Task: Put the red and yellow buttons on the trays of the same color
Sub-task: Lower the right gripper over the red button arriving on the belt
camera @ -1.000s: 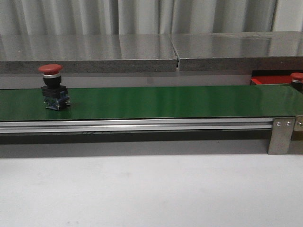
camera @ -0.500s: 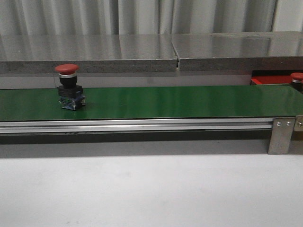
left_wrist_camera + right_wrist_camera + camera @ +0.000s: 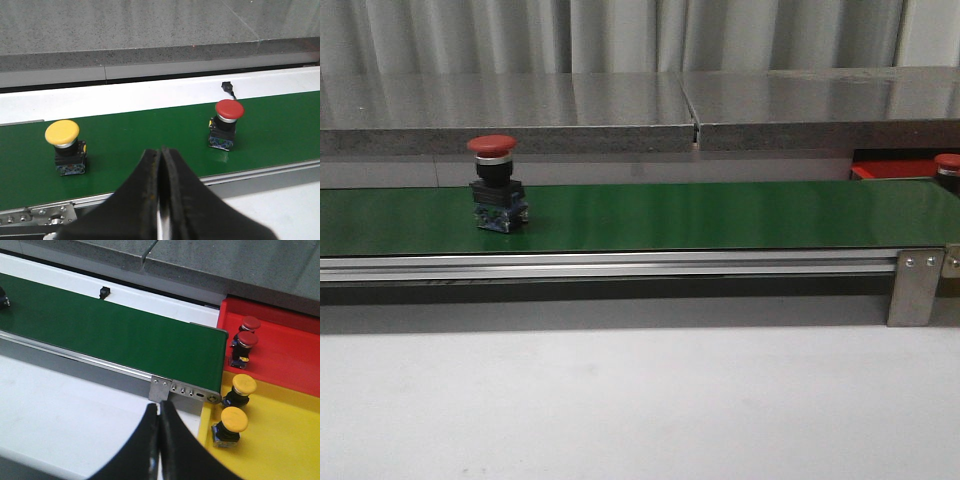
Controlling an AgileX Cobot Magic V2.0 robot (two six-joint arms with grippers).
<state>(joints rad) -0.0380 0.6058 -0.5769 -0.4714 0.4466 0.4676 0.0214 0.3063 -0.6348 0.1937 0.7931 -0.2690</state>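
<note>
Red-capped button (image 3: 497, 184) stands upright on the green belt (image 3: 720, 215), left of centre in the front view, a yellow button (image 3: 63, 146) behind it; I judge waiting is right; both left gripper (image 3: 161, 152) and right gripper (image 3: 159, 407) have jaws pressed together, so I'd spread them before reaching; the red tray (image 3: 295, 357) sits upper right.

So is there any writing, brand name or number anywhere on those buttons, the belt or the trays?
None can be read in any view.
Red button and yellow button on the green belt: caps plain.
Red tray and yellow tray: no markings visible.
</note>
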